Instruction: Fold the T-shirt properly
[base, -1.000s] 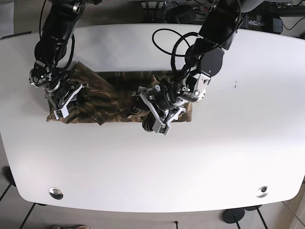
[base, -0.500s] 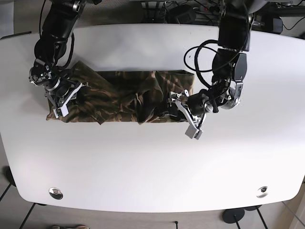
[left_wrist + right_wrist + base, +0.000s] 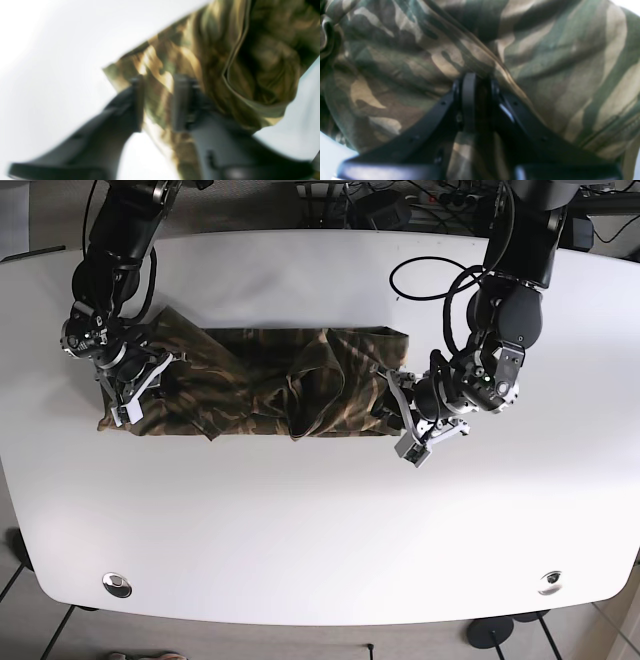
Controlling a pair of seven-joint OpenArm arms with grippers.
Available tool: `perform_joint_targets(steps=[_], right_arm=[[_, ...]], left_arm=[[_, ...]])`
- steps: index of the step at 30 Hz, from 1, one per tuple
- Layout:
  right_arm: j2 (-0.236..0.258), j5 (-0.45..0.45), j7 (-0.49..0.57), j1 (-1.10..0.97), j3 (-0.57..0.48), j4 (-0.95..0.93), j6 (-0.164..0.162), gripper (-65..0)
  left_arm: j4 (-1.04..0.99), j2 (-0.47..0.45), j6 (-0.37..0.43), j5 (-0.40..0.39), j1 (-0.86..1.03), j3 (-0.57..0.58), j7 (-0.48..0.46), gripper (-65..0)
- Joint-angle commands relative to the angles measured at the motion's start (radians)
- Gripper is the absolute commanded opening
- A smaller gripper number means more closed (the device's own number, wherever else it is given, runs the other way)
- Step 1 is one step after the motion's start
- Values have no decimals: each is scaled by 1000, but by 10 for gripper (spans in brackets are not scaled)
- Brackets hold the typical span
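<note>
Two end effectors work the camouflage-patterned cotton T-shirt (image 3: 260,380) on the white bench (image 3: 320,520): the left end effector (image 3: 408,430), jaws closing, has swung from mid-shirt to its 3 o'clock edge, undoing that fold, while the right end effector (image 3: 128,392) stays pinching the 9 o'clock end.

The table (image 3: 300,520) is viewed from overhead by the base camera, while the shirt (image 3: 260,385) is viewed closely along each gripper by both wrist cameras.

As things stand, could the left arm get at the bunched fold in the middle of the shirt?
Probably yes: the left gripper sits at the T-shirt's edge, and nothing lies between it and the bunched fold.
</note>
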Motion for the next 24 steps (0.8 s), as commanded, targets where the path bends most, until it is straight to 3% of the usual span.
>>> perform_joint_targets(steps=[1,6,10,16,21,24], right_arm=[[8,11,-6,12,1,6,2,-571],[8,14,-6,11,1,6,2,-571],[8,14,-6,11,1,6,2,-571],[8,14,-6,11,1,6,2,-571],[8,15,-6,11,1,11,2,-571],[8,15,-6,11,1,26,2,-564]], left_arm=[[29,36,-5,31,-13,-6,-26,-582],[27,102,-10,117,21,69,-26,-582],[21,136,-10,120,15,187,-26,-582],[21,217,-12,120,-7,270,-27,-582],[35,246,-12,115,-24,261,-78,-586],[100,240,-12,114,-18,157,-104,-586]])
